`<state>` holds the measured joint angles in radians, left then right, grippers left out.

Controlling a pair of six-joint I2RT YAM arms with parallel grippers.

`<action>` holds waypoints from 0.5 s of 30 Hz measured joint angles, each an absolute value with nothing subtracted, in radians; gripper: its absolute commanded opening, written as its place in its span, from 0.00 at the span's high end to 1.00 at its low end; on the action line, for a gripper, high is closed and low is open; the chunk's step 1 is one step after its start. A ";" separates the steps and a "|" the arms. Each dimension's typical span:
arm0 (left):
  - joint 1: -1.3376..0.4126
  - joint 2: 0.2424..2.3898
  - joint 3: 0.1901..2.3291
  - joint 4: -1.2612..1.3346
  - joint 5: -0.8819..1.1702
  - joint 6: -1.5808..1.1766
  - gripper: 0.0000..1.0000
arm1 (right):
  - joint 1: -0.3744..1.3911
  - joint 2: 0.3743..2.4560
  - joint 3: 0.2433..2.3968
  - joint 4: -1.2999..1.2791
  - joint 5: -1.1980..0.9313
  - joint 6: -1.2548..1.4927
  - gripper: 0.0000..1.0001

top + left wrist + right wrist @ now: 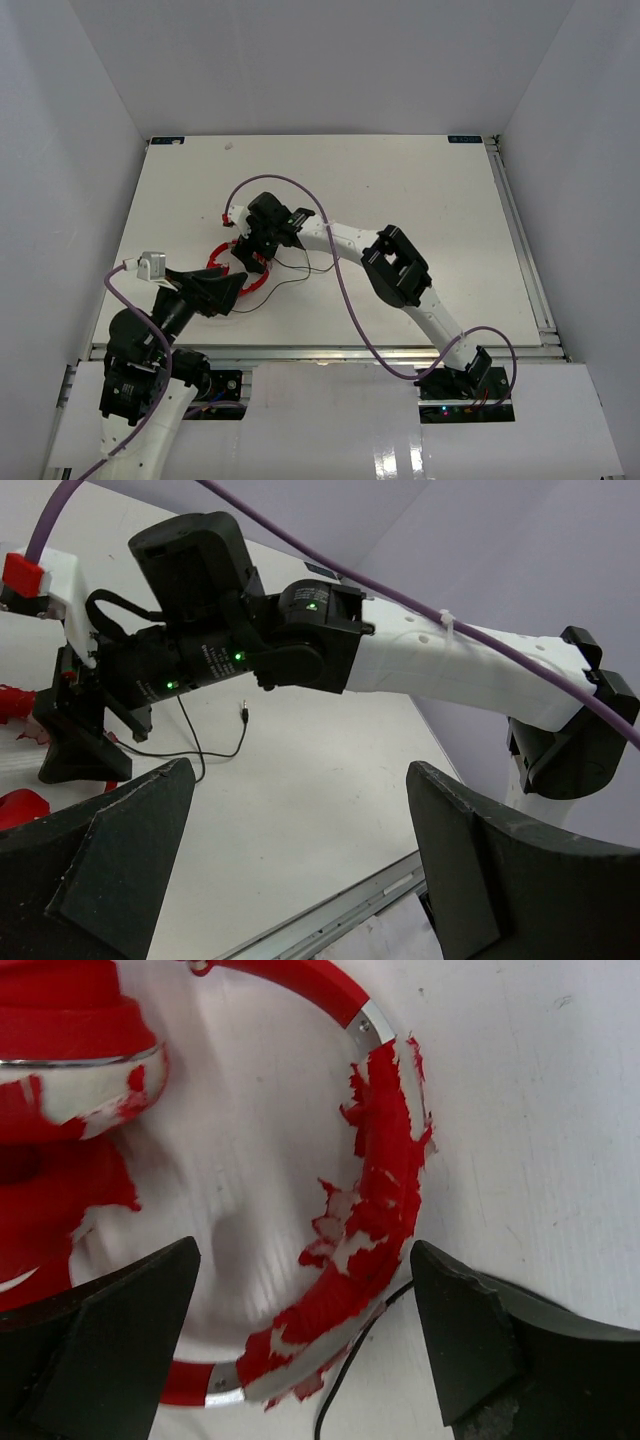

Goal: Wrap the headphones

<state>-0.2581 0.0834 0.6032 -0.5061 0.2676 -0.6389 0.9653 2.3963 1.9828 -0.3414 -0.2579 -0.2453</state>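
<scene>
The headphones' [395, 1150] red coating is flaking: ragged patches peel from the band, baring a pale, smooth layer, with bright metal-looking plates at the joints. The earcup [60, 1030] shows the same torn red skin. The cable [338, 1370] is thin, black and smooth. The table [530, 1110] is white and matt. Fingers [480, 1340] of the right gripper [305, 1250] are black matt plastic — slightly grainy. The right arm [450, 670] wears a smooth white plastic shell.
</scene>
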 measured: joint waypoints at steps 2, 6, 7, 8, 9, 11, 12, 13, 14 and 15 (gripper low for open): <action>-0.258 0.076 0.609 -0.514 0.264 -0.640 0.02 | 0.974 2.418 1.996 -0.330 -0.222 -0.245 0.21; -0.258 0.054 0.615 -0.527 0.260 -0.650 0.02 | 0.983 2.443 2.016 -0.308 -0.172 -0.255 0.71; -0.258 0.047 0.615 -0.529 0.259 -0.654 0.02 | 0.983 2.446 2.020 -0.301 -0.164 -0.256 0.76; -0.258 0.042 0.615 -0.532 0.259 -0.657 0.02 | 0.982 2.449 2.021 -0.296 -0.162 -0.254 0.83; -0.258 0.038 0.616 -0.536 0.258 -0.661 0.02 | 0.981 2.450 2.022 -0.293 -0.162 -0.254 0.89; -0.258 0.030 0.616 -0.544 0.257 -0.671 0.02 | 0.979 2.451 2.022 -0.287 -0.161 -0.251 0.92; -0.258 0.028 0.616 -0.548 0.257 -0.675 0.02 | 0.979 2.452 2.022 -0.286 -0.160 -0.247 0.92; -0.258 0.025 0.616 -0.551 0.257 -0.679 0.02 | 0.979 2.451 2.022 -0.284 -0.160 -0.245 0.92; -0.258 0.024 0.616 -0.553 0.258 -0.683 0.02 | 0.975 2.451 2.022 -0.286 -0.164 -0.244 0.92; -0.258 0.024 0.616 -0.554 0.258 -0.688 0.02 | 0.972 2.449 2.021 -0.287 -0.168 -0.241 0.92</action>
<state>-0.2581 0.0238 0.6156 -0.5540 0.2579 -0.6876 0.9719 2.4495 2.0209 -0.2868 -0.1683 -0.2413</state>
